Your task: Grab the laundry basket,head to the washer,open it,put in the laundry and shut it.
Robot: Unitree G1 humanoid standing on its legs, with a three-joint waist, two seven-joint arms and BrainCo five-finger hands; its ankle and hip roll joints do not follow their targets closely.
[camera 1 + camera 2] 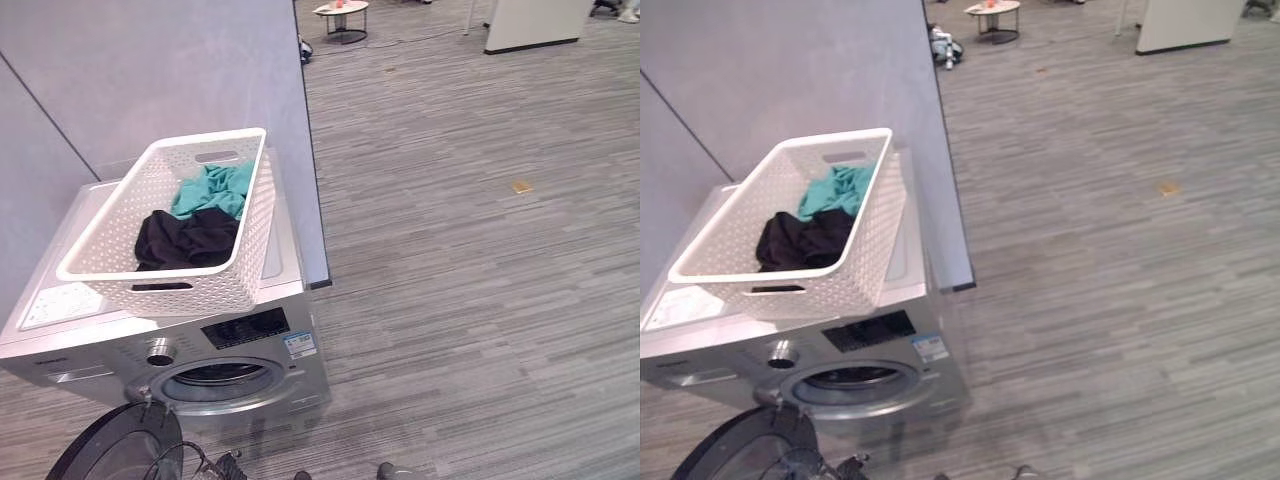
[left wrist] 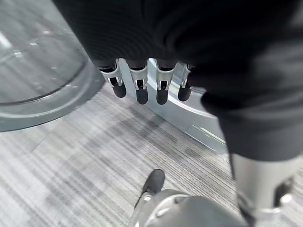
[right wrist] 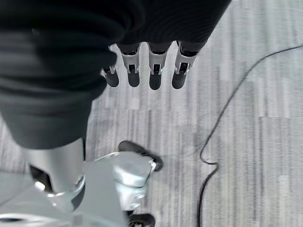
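Left eye view: one basket (image 1: 240, 275), two garments (image 1: 195, 225).

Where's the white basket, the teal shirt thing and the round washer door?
white basket (image 1: 235, 285): left eye view, near front wall.
teal cloth (image 1: 215, 188): left eye view, far end of basket.
washer door (image 1: 115, 450): left eye view, open door's glass.

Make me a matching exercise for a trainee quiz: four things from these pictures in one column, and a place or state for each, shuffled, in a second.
Things:
1. basket
2. washer door
3. teal cloth
4. black cloth

Places or states:
A. swung open, low in front of the washer
B. in the basket, at its far end
C. standing on top of the washer
D. in the basket, at its near end

Pairs: 1-C, 2-A, 3-B, 4-D
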